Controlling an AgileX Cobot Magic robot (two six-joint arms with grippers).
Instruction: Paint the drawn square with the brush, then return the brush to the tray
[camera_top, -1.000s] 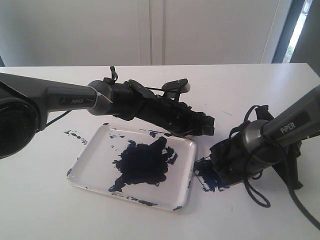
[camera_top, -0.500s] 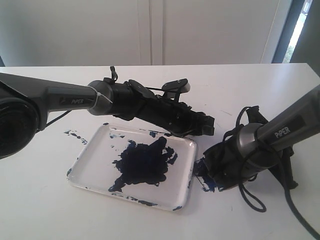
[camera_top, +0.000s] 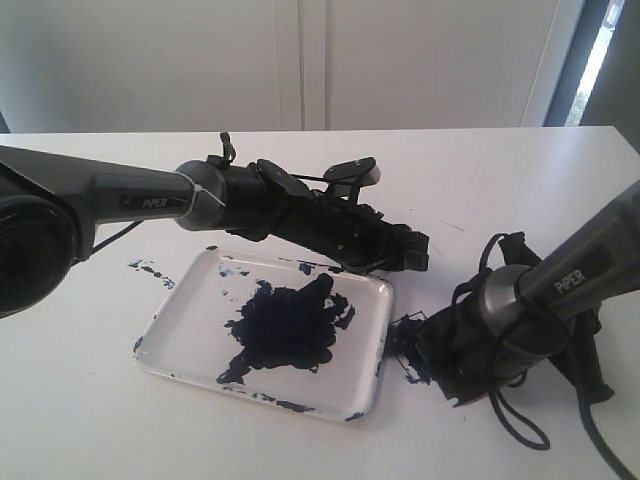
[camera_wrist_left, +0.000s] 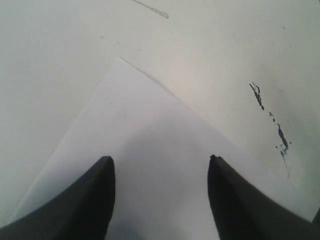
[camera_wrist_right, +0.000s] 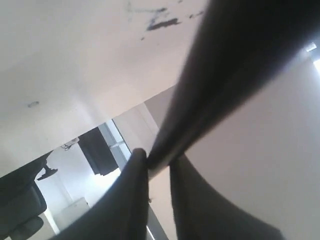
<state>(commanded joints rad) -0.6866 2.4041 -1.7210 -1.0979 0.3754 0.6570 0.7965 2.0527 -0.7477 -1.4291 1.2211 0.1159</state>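
The tray (camera_top: 180, 325) lies at the table's middle with a big navy paint blotch (camera_top: 285, 322) in it. Just right of it the drawn square (camera_top: 405, 340) shows only as a navy-smeared patch, partly hidden by my right gripper (camera_top: 440, 352), which hangs low over it. In the right wrist view that gripper (camera_wrist_right: 159, 162) is shut on the brush (camera_wrist_right: 225, 75), a black stick running out between the fingers; its bristles are hidden. My left gripper (camera_top: 415, 250) reaches across the tray's far edge and stands open (camera_wrist_left: 160, 159) over the white paper sheet (camera_wrist_left: 150, 125), holding nothing.
Dark paint specks (camera_top: 150, 270) mark the table left of the tray, and more (camera_wrist_left: 257, 95) lie beside the paper. The right arm's cable (camera_top: 520, 420) loops onto the table near the front. A wall and cabinet doors stand behind the table.
My right gripper has shifted slightly toward the front with the brush, still hiding part of the navy smear. The left arm has not moved.
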